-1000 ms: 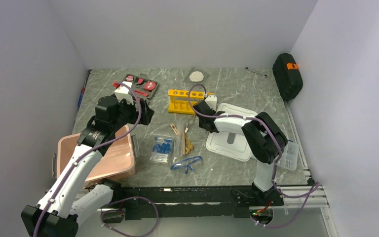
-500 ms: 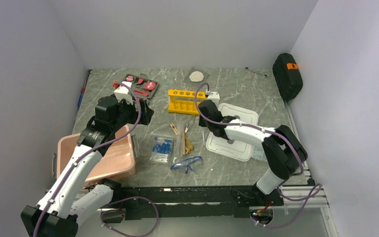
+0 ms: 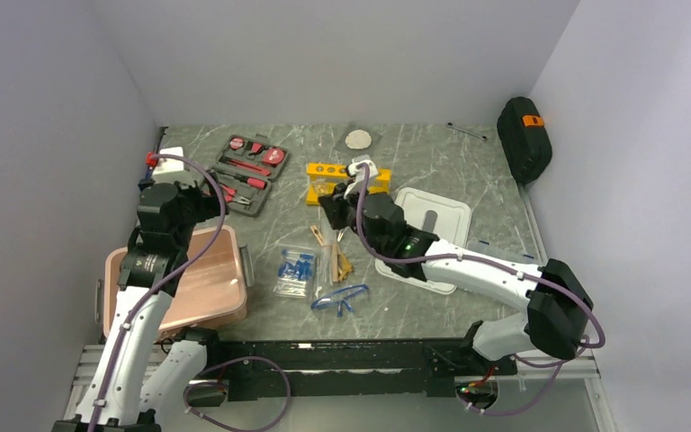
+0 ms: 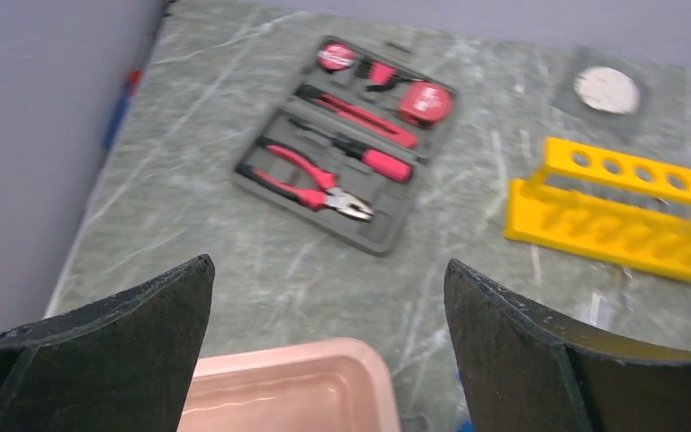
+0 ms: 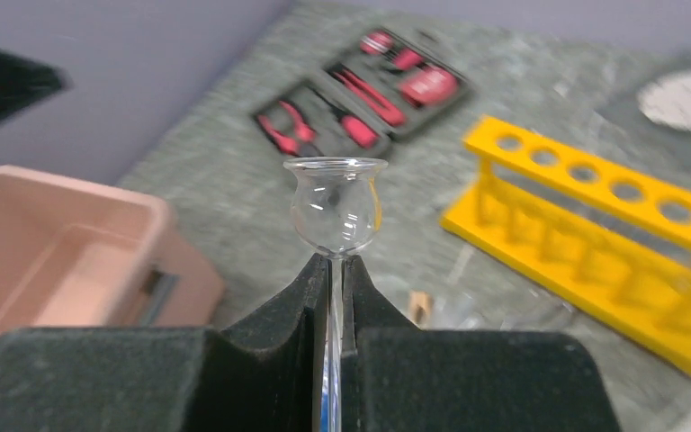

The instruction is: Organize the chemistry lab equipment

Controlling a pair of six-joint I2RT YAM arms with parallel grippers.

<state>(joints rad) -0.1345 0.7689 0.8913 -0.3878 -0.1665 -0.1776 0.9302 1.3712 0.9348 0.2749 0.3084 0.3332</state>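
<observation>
- Top external view, with the yellow rack [image 3: 326, 171] as my anchor: the pink bin [image 3: 200, 292] sits well off to its left, down toward the arm bases.
- The left gripper [image 4: 326, 270] hangs over that bin's far edge. Fingers are spread wide with nothing in them.
- The red-and-black tool kit [image 3: 247, 171] lies left of the rack, apart from it. Not lab stuff imo.
- On the rack's near side are the bag of blue-capped tubes [image 3: 295, 270] and the wooden clamps [image 3: 335, 256] just beside it. The safety glasses [image 3: 342, 297] are nearest the bases. All of it is loose on the table.
- The right gripper [image 5: 335, 270] is up off the table, just on the rack's near side. Its fingers are pinching the thin stem of a glass tube [image 5: 336, 207], round bulb sticking out on top.
- A white lid [image 3: 432, 234] lies right of the rack.
- My worry is that skinny stem. It could crack from the squeeze, or slide through the pads, because the bulb is the heavy end.
- If the tube goes for a rack hole and clips the edge, that light plastic rack could tip or skid.
</observation>
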